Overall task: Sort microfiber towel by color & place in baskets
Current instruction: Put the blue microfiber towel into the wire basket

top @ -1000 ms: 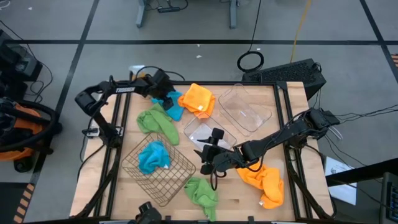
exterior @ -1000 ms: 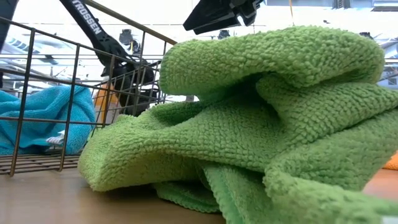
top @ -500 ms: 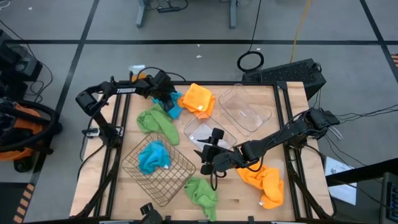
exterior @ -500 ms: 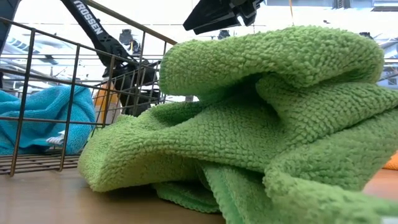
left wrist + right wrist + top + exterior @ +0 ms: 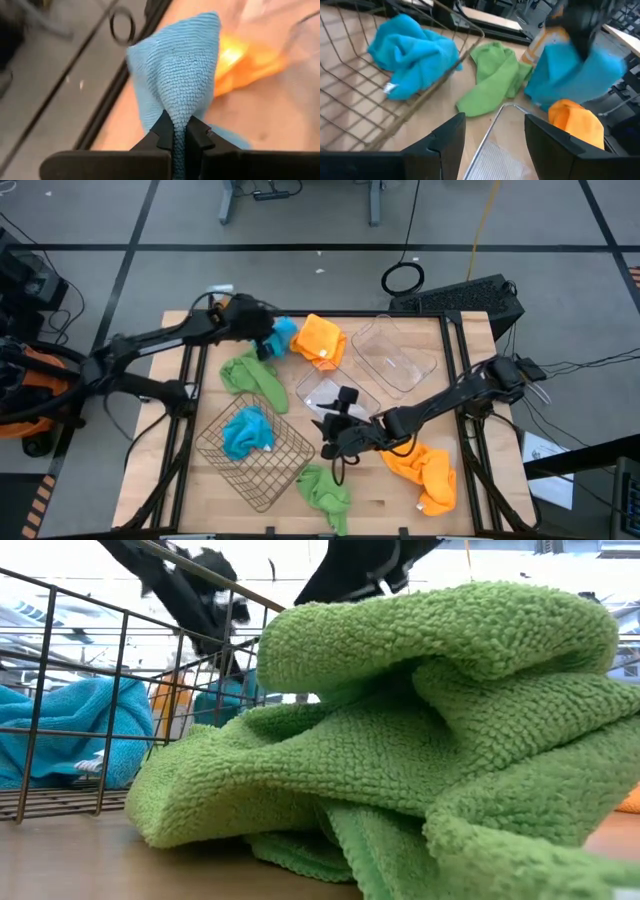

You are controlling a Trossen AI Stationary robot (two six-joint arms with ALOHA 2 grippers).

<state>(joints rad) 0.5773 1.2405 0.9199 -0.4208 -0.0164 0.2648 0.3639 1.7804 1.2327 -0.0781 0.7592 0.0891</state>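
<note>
My left gripper (image 5: 266,342) is at the far left of the table, shut on a bright blue towel (image 5: 283,332). Beside it lie an orange towel (image 5: 320,340) and a green towel (image 5: 250,375). The dark wire basket (image 5: 285,470) at the near left holds another blue towel (image 5: 245,432). A second green towel (image 5: 325,490) lies at the near edge and fills the low view (image 5: 420,740). A second orange towel (image 5: 425,470) lies at the near right. My right gripper (image 5: 327,436) hovers open by the nearer of two clear tubs (image 5: 322,392), holding nothing. My left gripper pinches a gathered fold of the blue towel (image 5: 179,131) between its two fingers. The fingers slant down from the table's left side. The towel (image 5: 575,75) hangs bunched below them, raised off the table; I cannot tell whether its lowest end is clear.
The second clear tub (image 5: 400,355) stands at the far right. An orange-and-white bottle (image 5: 545,42) shows behind the lifted towel. Bare wood lies between the basket and the near tub. A keyboard (image 5: 460,298) sits beyond the table's right edge.
My left gripper has taken hold of the blue towel at the far left and risen with it. The towel, which lay flat by the orange one, now hangs gathered under the fingers. My right arm has kept still.
</note>
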